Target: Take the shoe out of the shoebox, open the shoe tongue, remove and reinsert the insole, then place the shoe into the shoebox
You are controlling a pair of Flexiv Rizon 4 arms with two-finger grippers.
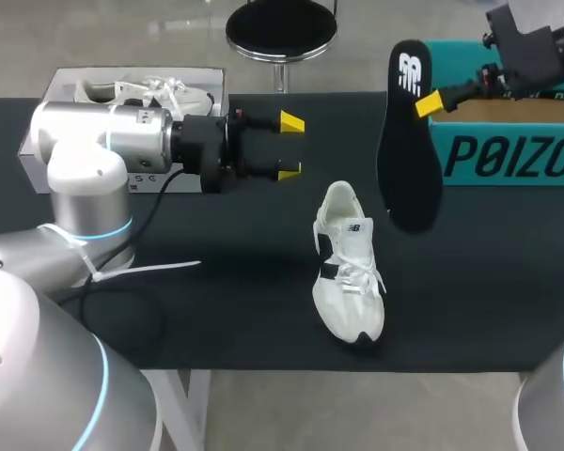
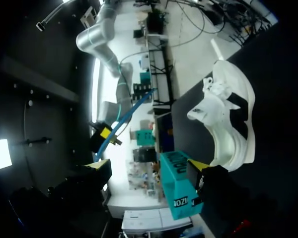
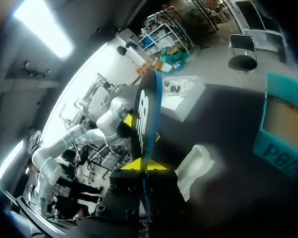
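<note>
R gripper [image 1: 430,103], upper right, clamped on thin black foam insole [image 1: 409,141], dangling; prob light, floppy, best pinched near one end. L gripper [image 1: 289,146], upper mid-left, wide open, empty. White lace-up sneaker [image 1: 348,263] mid-frame.

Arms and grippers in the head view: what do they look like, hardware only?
The left arm is silver-grey with rounded joints, light-blue rings, and a black cable tied by a white zip tie. Its black left gripper ends in two yellow wedge tips. The right gripper is black with yellow tips too.
</note>
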